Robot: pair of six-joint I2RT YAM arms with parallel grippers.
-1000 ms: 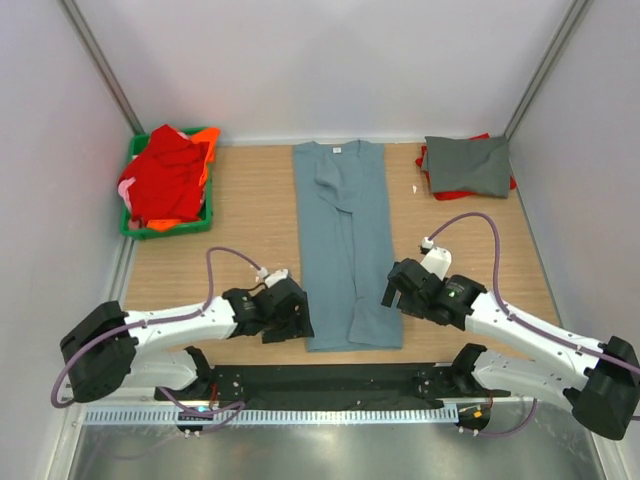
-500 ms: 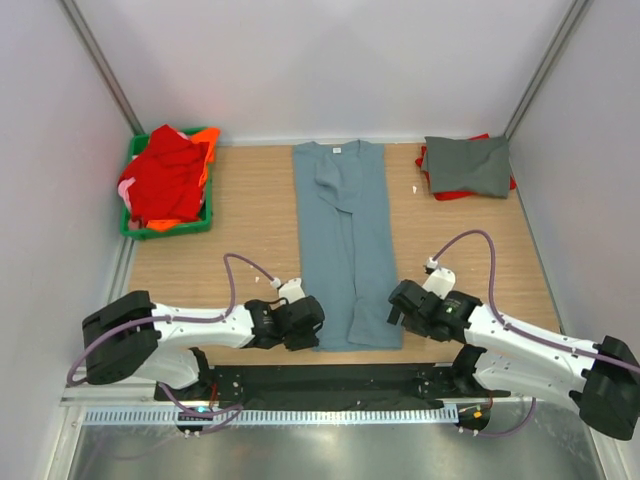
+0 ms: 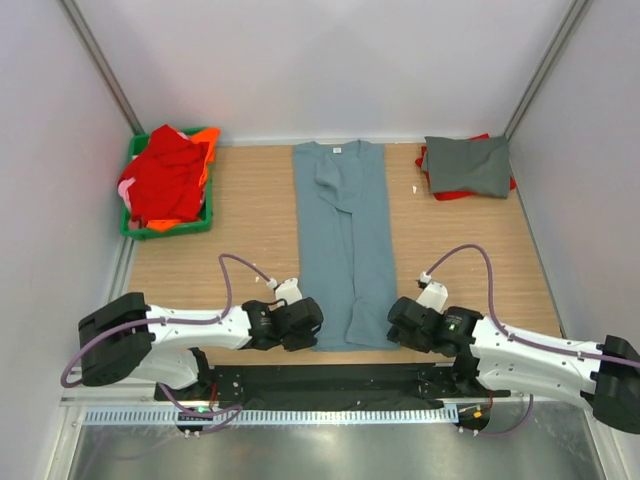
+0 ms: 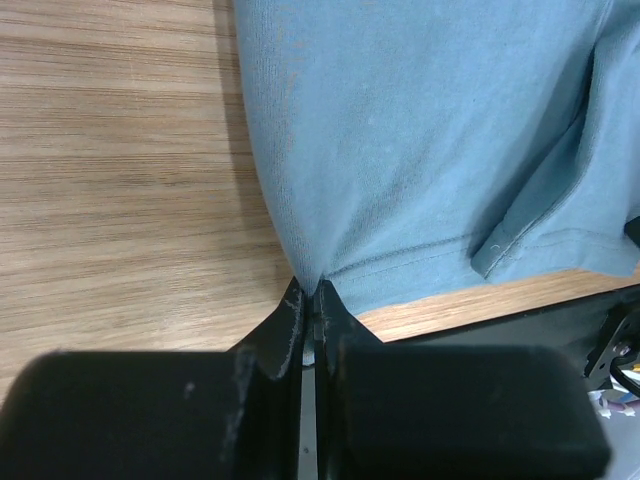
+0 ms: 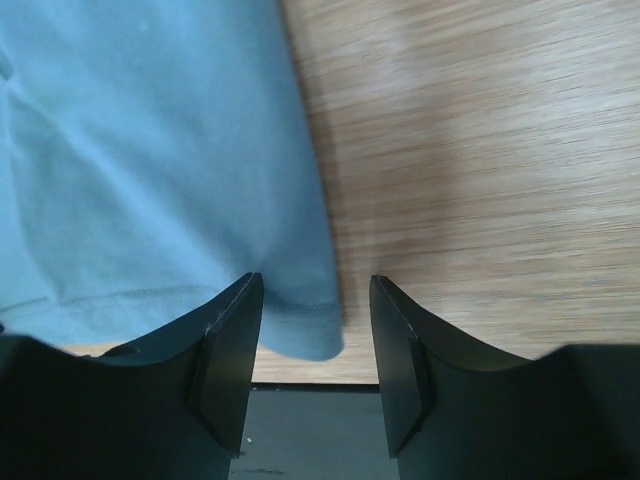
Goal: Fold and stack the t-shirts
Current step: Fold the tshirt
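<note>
**Blue-grey t-shirt (image 3: 345,230) clamped at one near corner, straddled at the other**

Green crate (image 3: 166,229) sits at the far left corner of the wooden tabletop (image 3: 250,200), heaped with red and orange t-shirts (image 3: 165,172) that rise above its rim.

Nearer the bases, the left arm reaches rightward along the near edge. The left pincer (image 3: 305,325) is at the near left corner of the blue-grey t-shirt. In the left wrist view its jaws are pressed together, with the corner of the hem (image 4: 318,285) nipped between the fingertips and the cloth drawn to a small peak there.

The blue-grey t-shirt lies flat in the middle of the tabletop as a long narrow strip, its sides folded inward. The collar is at the far end and the hem at the near end, just short of the black strip (image 3: 330,378) along the tabletop's edge.

The right pincer (image 3: 402,325) is at the near right corner of the shirt. The right wrist view shows its jaws (image 5: 314,292) apart, one finger (image 5: 232,345) over the cloth and the other (image 5: 400,350) over bare wood, with the corner of the hem lying between them. It holds nothing.

At the far right, well apart from both arms, a folded darker grey t-shirt (image 3: 467,165) rests on a red t-shirt (image 3: 452,194) whose edges show beneath it.
</note>
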